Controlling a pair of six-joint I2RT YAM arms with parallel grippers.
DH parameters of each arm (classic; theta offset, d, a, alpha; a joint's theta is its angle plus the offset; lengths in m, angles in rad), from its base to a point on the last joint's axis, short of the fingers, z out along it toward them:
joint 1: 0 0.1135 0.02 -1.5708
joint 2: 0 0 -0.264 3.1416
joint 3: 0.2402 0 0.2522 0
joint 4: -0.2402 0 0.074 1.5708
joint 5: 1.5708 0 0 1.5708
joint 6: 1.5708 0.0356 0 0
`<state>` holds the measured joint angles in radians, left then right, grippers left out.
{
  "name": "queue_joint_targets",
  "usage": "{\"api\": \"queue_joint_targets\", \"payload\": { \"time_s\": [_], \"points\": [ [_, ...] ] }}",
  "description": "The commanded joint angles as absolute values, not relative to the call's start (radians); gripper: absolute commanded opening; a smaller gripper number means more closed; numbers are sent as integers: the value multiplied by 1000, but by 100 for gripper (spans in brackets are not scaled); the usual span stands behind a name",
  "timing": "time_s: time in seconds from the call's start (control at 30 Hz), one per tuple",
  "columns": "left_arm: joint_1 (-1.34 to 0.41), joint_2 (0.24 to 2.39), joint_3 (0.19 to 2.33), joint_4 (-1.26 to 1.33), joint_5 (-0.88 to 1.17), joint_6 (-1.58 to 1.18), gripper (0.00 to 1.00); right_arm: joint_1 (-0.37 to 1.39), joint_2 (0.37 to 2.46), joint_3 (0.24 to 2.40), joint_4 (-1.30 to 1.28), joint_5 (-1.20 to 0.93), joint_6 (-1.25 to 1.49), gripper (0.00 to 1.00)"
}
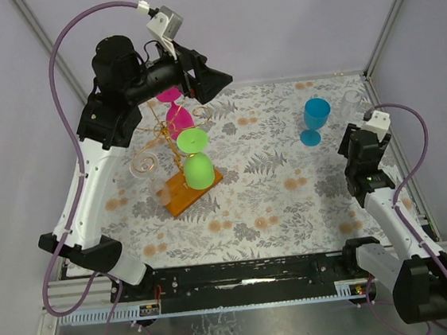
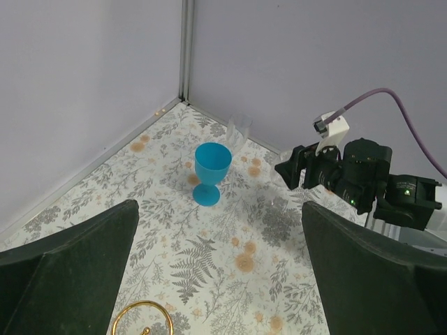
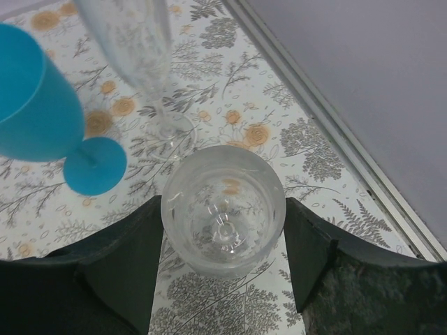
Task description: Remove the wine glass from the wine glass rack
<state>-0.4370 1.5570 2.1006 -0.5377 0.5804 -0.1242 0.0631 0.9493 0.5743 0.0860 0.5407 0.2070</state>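
Observation:
The wine glass rack is a gold wire tree on an orange-brown wooden base, at the left of the table. Pink and green glasses hang on it upside down, and a clear one hangs on its left side. My left gripper is raised above the rack and open, with nothing between its fingers; a gold loop shows below it. My right gripper, near the right edge, is shut on a clear wine glass held upright, both pads against its bowl.
A blue goblet stands upright at the back right, just left of my right gripper. A tall clear flute stands behind the held glass, near the back corner. The metal frame rail and grey walls border the floral table cover.

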Motion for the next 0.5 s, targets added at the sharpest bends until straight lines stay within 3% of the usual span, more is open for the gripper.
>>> {"api": "queue_joint_targets", "payload": {
  "time_s": [0.0,0.3,0.47],
  "points": [
    [-422,1520,2074,-532,608,-108,100,-11,952,573,237,490,215,18],
    [-410,1507,2050,-532,630,-98,100,-62,996,561,302,382,222,19],
    [-407,1505,2045,-532,637,-97,100,-77,1042,562,317,346,231,25]
  ]
}}
